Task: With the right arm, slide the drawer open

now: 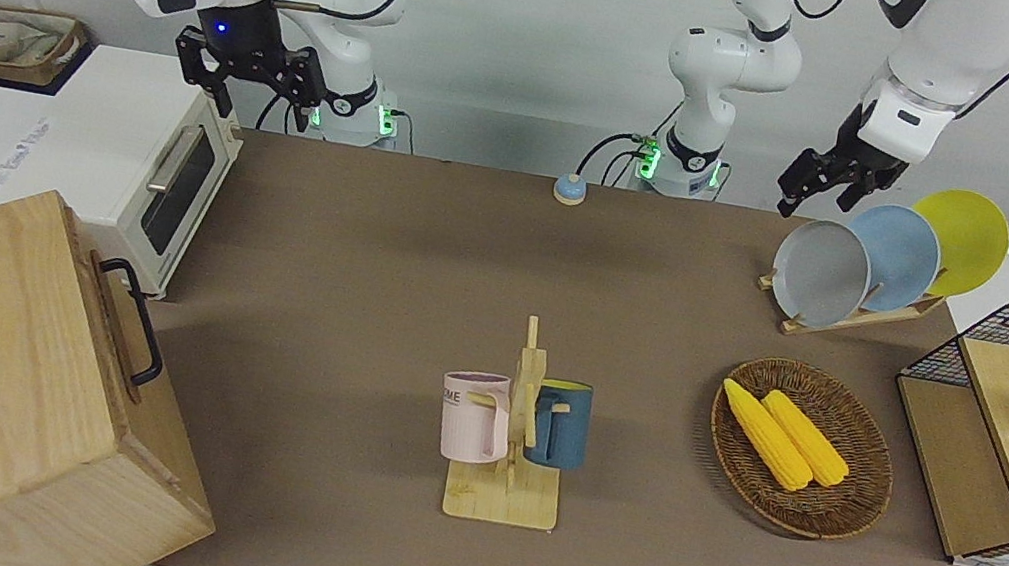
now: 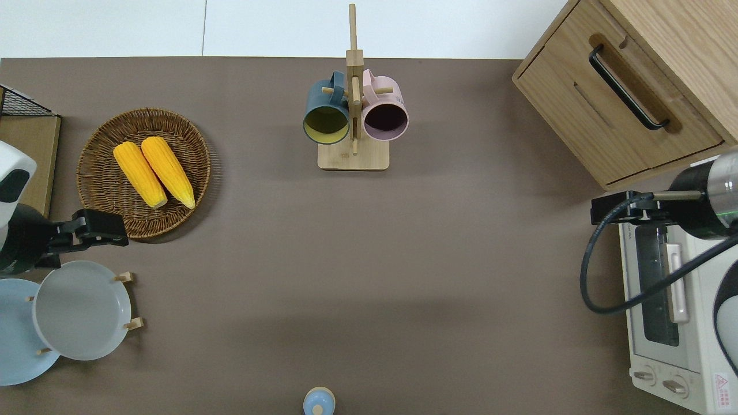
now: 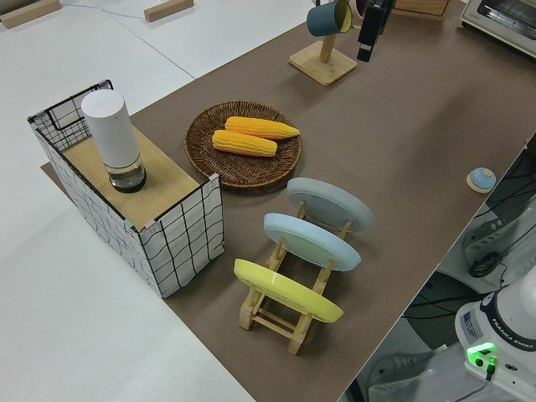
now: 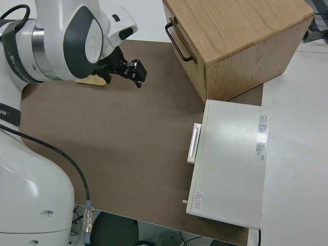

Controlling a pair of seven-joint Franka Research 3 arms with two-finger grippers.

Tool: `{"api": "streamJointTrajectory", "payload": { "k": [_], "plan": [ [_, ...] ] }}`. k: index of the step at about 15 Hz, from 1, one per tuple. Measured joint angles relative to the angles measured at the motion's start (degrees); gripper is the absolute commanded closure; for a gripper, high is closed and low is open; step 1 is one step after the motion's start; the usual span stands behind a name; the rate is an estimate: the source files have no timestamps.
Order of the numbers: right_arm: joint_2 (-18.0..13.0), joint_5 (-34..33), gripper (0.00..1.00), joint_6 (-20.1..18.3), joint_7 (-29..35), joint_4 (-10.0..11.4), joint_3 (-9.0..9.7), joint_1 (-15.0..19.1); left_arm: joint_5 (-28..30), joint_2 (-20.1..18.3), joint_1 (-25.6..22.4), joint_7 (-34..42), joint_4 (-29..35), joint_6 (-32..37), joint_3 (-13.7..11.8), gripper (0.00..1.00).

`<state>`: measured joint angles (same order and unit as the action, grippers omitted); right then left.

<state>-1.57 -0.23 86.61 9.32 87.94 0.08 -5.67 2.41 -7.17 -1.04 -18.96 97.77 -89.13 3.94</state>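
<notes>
The drawer [image 2: 582, 109] is the front panel of a big pale wooden box at the right arm's end of the table. It sits flush with the box. Its black loop handle [image 2: 625, 86] also shows in the front view [image 1: 142, 337] and the right side view [image 4: 179, 43]. My right gripper [image 2: 614, 210] is open and empty, up in the air. It is over the table just off the front of the white toaster oven [image 2: 669, 305], close to the box's nearest corner, apart from the handle. It also shows in the front view [image 1: 257, 87]. The left arm is parked, its gripper [image 1: 813, 190] open.
A wooden mug tree [image 2: 353, 115] with a pink and a blue mug stands mid-table. A wicker basket [image 2: 92, 173] with two corn cobs, a plate rack [image 2: 81, 308] and a wire-and-wood rack [image 1: 1005, 443] are at the left arm's end. A small blue knob [image 1: 570, 190] lies near the robots.
</notes>
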Motion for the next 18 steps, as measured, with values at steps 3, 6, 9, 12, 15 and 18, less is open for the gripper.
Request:
{"api": "streamJointTrajectory", "payload": {
  "k": [3,6,9,12,15,18],
  "plan": [
    [0.0,0.1,0.011,0.0,0.0,0.0,-0.83,0.0,0.0,0.0,0.0,0.0,0.0,0.0,0.0,0.01],
    [0.0,0.1,0.011,0.0,0.0,0.0,-0.92,-0.1,0.0,0.0,0.0,0.0,0.0,0.0,0.0,0.01],
    [0.0,0.1,0.011,0.0,0.0,0.0,-0.58,-0.5,0.0,0.0,0.0,0.0,0.0,0.0,0.0,0.01],
    [0.0,-1.1,0.011,0.0,0.0,0.0,-0.23,-0.8,0.0,0.0,0.0,0.0,0.0,0.0,0.0,0.01],
    [0.0,-5.3,0.011,-0.1,-0.1,0.0,2.05,-0.8,0.0,0.0,0.0,0.0,0.0,0.0,0.0,0.01],
    [0.4,-12.4,0.011,-0.2,-0.1,0.8,5.77,-1.5,0.0,0.0,0.0,0.0,0.0,0.0,0.0,0.01]
  ]
}}
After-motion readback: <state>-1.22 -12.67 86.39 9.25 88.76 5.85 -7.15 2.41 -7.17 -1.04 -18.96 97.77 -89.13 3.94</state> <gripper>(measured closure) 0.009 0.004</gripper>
